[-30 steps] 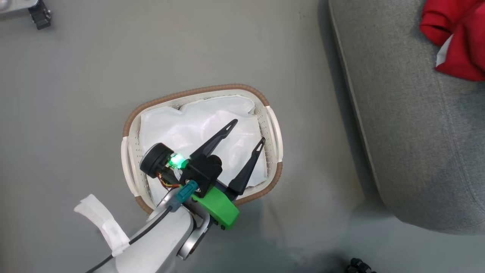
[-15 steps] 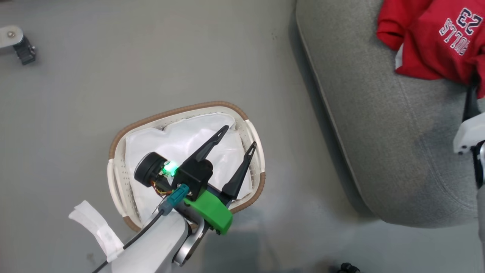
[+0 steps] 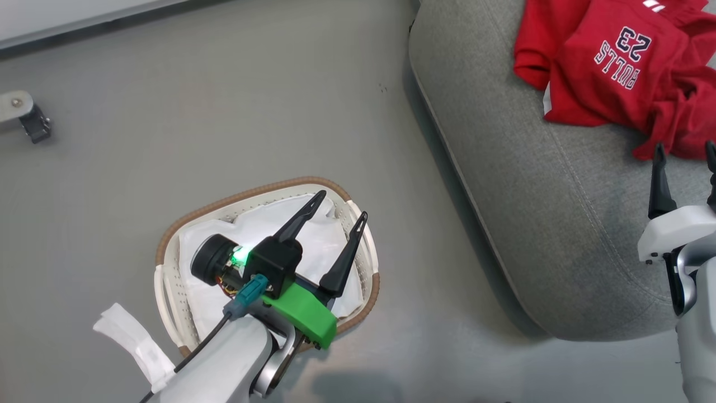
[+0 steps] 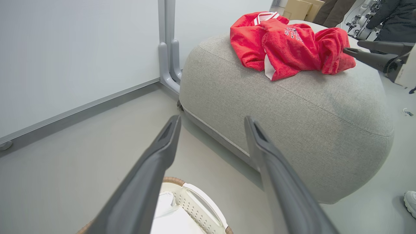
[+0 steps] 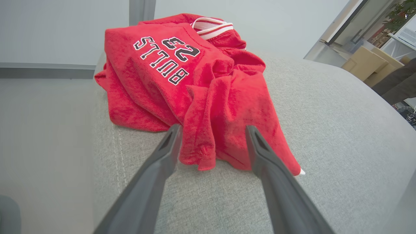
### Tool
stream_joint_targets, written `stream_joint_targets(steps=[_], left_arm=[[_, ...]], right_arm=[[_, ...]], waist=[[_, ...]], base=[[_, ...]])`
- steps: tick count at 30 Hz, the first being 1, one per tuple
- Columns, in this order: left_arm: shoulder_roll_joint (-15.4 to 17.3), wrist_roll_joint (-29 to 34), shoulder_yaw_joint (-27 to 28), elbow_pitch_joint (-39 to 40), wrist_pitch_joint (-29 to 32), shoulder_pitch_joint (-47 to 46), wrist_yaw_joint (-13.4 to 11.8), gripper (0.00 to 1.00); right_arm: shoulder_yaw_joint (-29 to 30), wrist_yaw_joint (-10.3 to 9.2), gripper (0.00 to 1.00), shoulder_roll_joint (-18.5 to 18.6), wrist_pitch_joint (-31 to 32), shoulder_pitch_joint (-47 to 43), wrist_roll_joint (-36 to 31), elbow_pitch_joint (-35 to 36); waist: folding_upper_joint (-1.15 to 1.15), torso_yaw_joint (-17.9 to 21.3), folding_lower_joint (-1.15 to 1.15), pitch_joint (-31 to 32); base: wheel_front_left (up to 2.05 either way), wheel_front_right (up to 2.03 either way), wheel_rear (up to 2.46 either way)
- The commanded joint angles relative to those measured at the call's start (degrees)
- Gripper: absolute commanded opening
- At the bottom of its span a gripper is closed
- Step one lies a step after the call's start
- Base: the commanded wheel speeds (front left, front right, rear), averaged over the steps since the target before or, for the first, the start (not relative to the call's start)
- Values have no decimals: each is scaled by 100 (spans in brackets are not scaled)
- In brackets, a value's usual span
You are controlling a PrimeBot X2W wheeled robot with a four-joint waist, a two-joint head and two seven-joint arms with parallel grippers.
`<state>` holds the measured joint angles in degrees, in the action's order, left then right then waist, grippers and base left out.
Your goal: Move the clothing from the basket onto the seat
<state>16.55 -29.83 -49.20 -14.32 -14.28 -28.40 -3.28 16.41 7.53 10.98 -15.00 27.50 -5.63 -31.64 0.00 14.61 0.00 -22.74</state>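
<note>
The clothing (image 3: 615,73) is a heap of red garments lying on top of the seat (image 3: 531,212); one reads "BULLS 23" and one has white stripe trim (image 5: 211,27). My right gripper (image 3: 684,146) stands open just short of the heap's near edge, and the red hem (image 5: 208,146) lies between its fingertips, untouched. The basket (image 3: 168,246) sits on the floor left of the seat, with a white liner sheet (image 3: 257,226) showing inside. My left gripper (image 3: 343,204) hovers open over the basket and holds nothing. The left wrist view shows the clothing (image 4: 286,45), the seat (image 4: 292,113) and the basket (image 4: 201,208).
A metal foot with a caster (image 3: 25,115) stands on the grey floor at far left. A panel's grey stand legs (image 4: 169,65) rise behind the seat. A person's shoe (image 4: 410,201) is on the floor beyond the seat. Cardboard boxes (image 5: 367,61) stand at the back.
The head camera has turned, shifting the whole picture left and down. My right gripper has come into view at the seat and stands open at the clothing. The left gripper stays over the basket.
</note>
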Motion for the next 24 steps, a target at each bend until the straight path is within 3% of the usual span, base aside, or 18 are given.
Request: stream_joint_targets(steps=[1,13,24], left_arm=[[-29,-53,38,-15,-43,119,-21,100],[-294,-65,570,-65,-90,484,-79,100],[-668,138,1875,65,-87,1341,27,100]], right_arm=[[-32,-8,100,0,-27,-126,69,91],[-208,-8,100,314,-27,-265,211,543],[-541,-8,100,43,-27,-410,326,690]], waist=[[0,-60,0,154],[0,-582,0,823],[0,-1280,0,1505]], base=[[0,0,0],[0,0,0],[0,0,0]])
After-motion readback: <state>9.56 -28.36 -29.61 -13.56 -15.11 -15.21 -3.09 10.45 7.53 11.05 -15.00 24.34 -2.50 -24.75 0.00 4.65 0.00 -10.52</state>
